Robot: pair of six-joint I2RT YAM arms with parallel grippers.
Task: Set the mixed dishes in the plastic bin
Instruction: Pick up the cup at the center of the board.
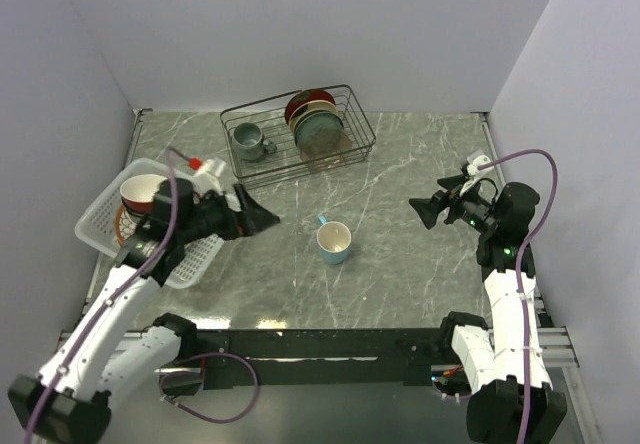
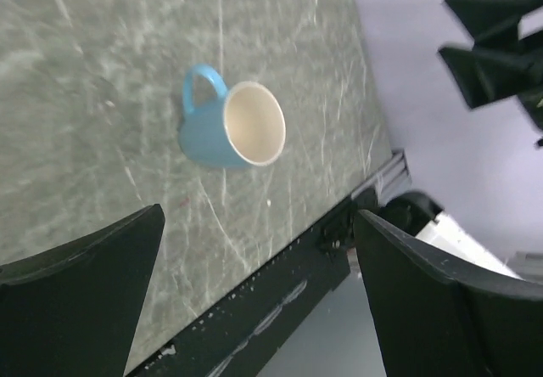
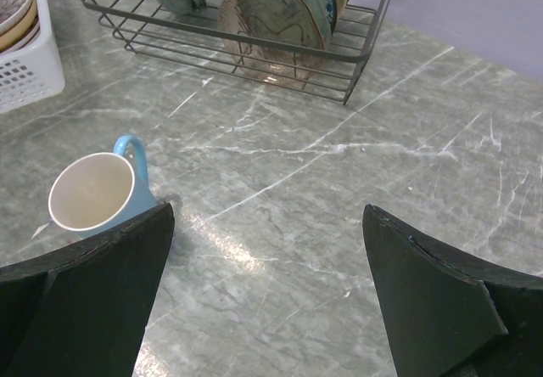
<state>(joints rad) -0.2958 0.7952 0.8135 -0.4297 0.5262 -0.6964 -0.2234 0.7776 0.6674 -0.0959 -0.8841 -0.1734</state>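
A light blue mug (image 1: 333, 241) with a cream inside stands upright on the marble table, mid-table; it also shows in the left wrist view (image 2: 231, 129) and the right wrist view (image 3: 97, 194). The white lattice plastic bin (image 1: 100, 226) sits at the left and holds stacked bowls and plates (image 1: 143, 193); its corner shows in the right wrist view (image 3: 25, 67). My left gripper (image 1: 262, 216) is open and empty, above the table just right of the bin and left of the mug. My right gripper (image 1: 425, 207) is open and empty, well right of the mug.
A black wire rack (image 1: 298, 131) at the back holds a grey mug (image 1: 248, 142) and several upright plates (image 1: 315, 121); they also show in the right wrist view (image 3: 280, 12). Purple walls close in both sides. The table's front edge (image 1: 320, 332) runs between the arm bases.
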